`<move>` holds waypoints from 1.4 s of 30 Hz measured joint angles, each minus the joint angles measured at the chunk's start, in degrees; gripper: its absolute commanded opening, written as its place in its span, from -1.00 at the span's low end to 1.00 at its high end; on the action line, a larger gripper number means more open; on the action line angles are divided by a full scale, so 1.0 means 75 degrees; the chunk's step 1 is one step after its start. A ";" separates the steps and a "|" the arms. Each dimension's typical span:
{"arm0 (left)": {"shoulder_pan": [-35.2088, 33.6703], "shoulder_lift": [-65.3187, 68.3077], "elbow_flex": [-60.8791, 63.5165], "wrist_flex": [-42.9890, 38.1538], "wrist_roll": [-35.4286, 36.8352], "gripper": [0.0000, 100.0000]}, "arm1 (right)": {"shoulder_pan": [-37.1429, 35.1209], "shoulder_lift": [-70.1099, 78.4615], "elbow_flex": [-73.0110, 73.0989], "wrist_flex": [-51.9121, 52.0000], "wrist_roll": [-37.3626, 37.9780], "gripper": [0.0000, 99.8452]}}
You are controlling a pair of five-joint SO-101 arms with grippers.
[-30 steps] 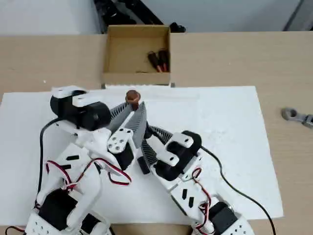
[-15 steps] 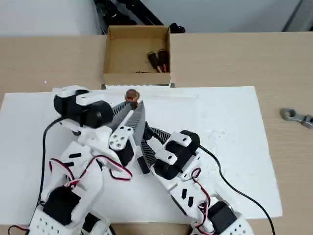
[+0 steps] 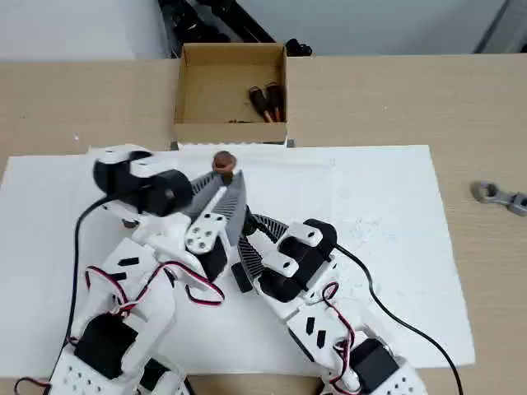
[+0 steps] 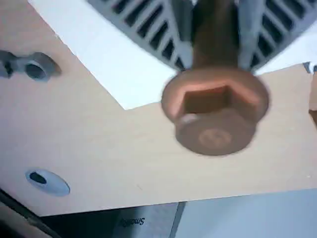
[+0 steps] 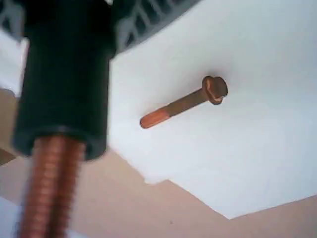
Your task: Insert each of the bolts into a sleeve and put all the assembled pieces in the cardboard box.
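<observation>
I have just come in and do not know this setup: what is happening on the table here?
This is a job of putting bolts into sleeves. The left hand grips a copper bolt by its shaft, head outward, near the cardboard box. The right hand holds a black sleeve with a threaded end sticking out of it. One loose bolt lies on the white sheet, and two dark pieces already lie in the box.

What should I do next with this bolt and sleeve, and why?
Probably open the left gripper: the bolt already sticks out past the sleeve held by the right gripper, so that arm could carry the pair to the box.
</observation>
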 measured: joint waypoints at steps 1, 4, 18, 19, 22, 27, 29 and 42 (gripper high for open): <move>0.0035 0.0012 0.0000 0.0000 0.0000 -0.99 | 0.0000 0.0000 0.0000 0.0000 0.0000 -0.99; 0.0047 0.0012 0.0000 0.0000 0.0000 -0.99 | 0.0000 0.0000 0.0000 0.0000 0.0000 -0.99; 0.0047 0.0012 0.0293 0.0000 0.0000 -0.99 | 0.0000 0.0000 0.0000 0.0000 0.0000 -0.99; 0.0047 0.0012 0.0328 0.0000 0.0000 -0.99 | 0.0000 0.0000 0.0000 0.0000 0.0012 -0.99; 0.0023 0.0012 0.0340 0.0000 0.0023 -0.99 | 0.0000 0.0000 0.0000 0.0000 0.0012 -0.99; 0.0012 0.0012 0.0340 0.0000 0.0035 -0.86 | 0.0000 0.0000 0.0000 0.0000 0.0012 -0.99; 0.0012 0.0012 0.0340 0.0000 0.0035 -0.78 | 0.0000 0.0000 0.0000 0.0000 0.0012 -0.99; 0.0023 0.0000 0.0176 0.0539 0.0270 -0.64 | 0.0000 0.0000 0.0000 0.0000 0.0023 -0.99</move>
